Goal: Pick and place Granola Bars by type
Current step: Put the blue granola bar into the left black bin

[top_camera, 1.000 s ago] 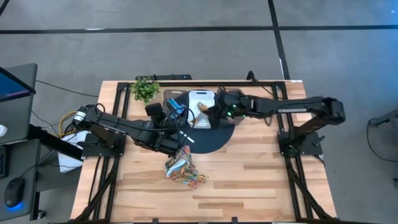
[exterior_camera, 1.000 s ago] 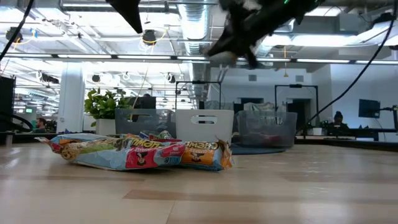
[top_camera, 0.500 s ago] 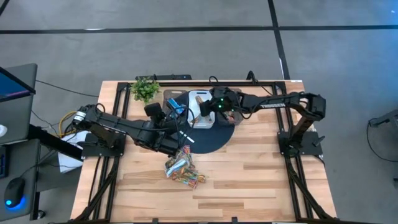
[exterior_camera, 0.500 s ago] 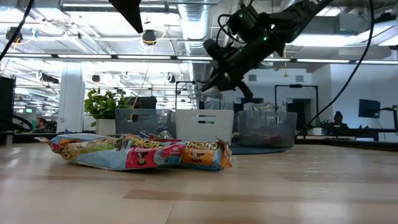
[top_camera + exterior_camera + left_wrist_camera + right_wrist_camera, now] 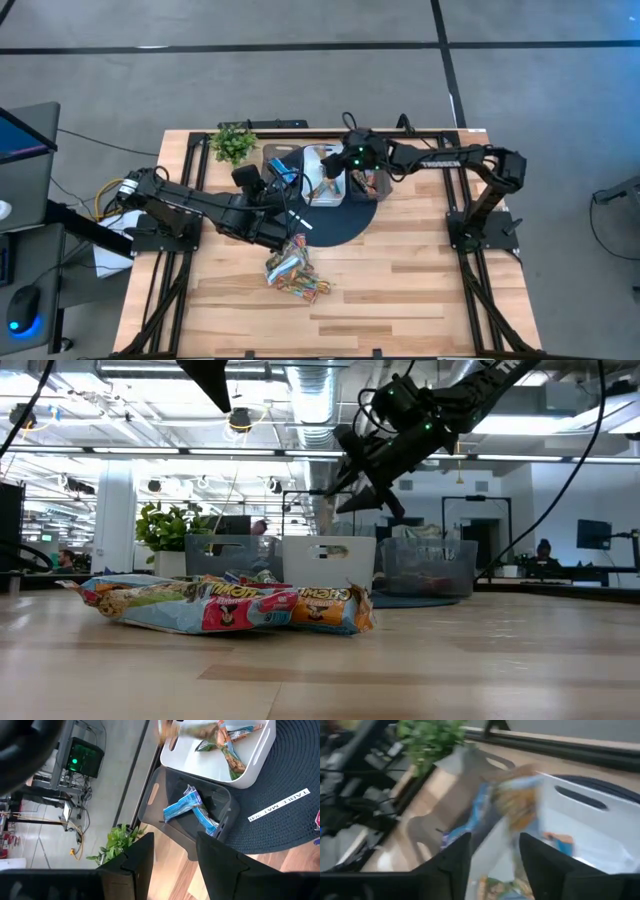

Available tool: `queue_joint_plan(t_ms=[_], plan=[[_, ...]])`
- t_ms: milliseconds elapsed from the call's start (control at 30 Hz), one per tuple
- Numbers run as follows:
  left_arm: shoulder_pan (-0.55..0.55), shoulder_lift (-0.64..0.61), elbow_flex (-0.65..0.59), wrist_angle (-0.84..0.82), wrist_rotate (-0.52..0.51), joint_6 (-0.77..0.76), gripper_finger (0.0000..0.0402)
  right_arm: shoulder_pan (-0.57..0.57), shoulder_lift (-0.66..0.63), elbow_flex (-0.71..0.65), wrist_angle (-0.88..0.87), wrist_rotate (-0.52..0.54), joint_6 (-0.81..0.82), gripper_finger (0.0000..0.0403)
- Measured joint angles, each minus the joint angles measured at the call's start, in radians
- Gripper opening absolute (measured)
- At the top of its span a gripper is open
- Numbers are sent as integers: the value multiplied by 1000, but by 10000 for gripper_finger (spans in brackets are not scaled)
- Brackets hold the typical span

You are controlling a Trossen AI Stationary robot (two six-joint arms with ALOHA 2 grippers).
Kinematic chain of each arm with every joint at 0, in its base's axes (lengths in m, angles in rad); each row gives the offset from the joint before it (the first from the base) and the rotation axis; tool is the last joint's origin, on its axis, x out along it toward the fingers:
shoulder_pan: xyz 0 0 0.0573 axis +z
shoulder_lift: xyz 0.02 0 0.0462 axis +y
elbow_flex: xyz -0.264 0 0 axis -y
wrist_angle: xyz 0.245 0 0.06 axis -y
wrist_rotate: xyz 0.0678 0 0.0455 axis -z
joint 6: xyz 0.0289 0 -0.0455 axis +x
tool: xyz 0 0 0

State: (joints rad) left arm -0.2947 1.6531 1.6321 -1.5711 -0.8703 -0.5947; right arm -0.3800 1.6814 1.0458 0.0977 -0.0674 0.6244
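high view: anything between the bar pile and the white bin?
Yes. In the high view, the left gripper, a thin white label and the dark round mat lie between the granola bar pile and the white bin.

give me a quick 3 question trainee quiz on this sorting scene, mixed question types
1. True or false: the grey bin holds blue-wrapped bars.
2. Multiple choice: the right gripper is over
A. the loose pile of bars
B. the white bin
C. the potted plant
3. Fill in: the left gripper hangs with its fingers ____, beside the bins.

Key
1. True
2. B
3. open; it holds nothing that shows.
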Motion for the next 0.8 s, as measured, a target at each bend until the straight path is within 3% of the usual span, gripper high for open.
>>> queue_joint_plan(t_ms=[200,467,633,800], plan=[[1,0,0,0,-10,1,141,15,-33,0,12,-40,-53,208],[2,0,0,5,-5,13,141,69,-186,0,-45,-49,-255,206],[7,0,0,114,142,126,141,135,-307,0,-214,-40,-410,194],[26,0,0,236,323,220,141,211,-400,0,-408,-31,-458,180]])
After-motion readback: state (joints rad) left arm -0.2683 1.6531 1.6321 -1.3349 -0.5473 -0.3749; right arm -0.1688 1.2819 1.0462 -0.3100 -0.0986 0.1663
